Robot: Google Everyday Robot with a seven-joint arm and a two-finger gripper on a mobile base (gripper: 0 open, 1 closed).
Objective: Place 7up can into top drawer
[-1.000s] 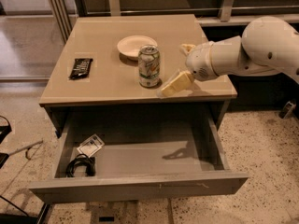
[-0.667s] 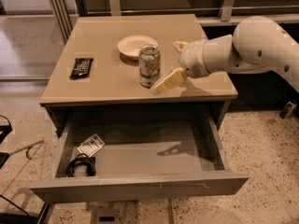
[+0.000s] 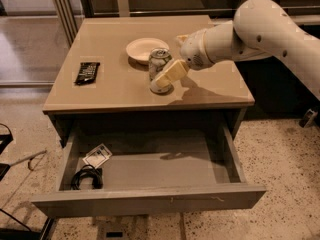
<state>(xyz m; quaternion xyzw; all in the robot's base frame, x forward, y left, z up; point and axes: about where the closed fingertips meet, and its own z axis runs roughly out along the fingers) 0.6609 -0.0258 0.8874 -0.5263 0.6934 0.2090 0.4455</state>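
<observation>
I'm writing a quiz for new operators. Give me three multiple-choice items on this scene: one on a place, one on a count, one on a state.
1. Where is the can? A on the floor; B on the table beside the bowl; C on a shelf.
2. How many things lie in the drawer? A none; B five; C two.
3. The drawer is: A open; B shut; C taken out.
Answers: 1 B, it stands there with the gripper at its side; 2 C, a black cable and a small packet; 3 A, its inside shows.
</observation>
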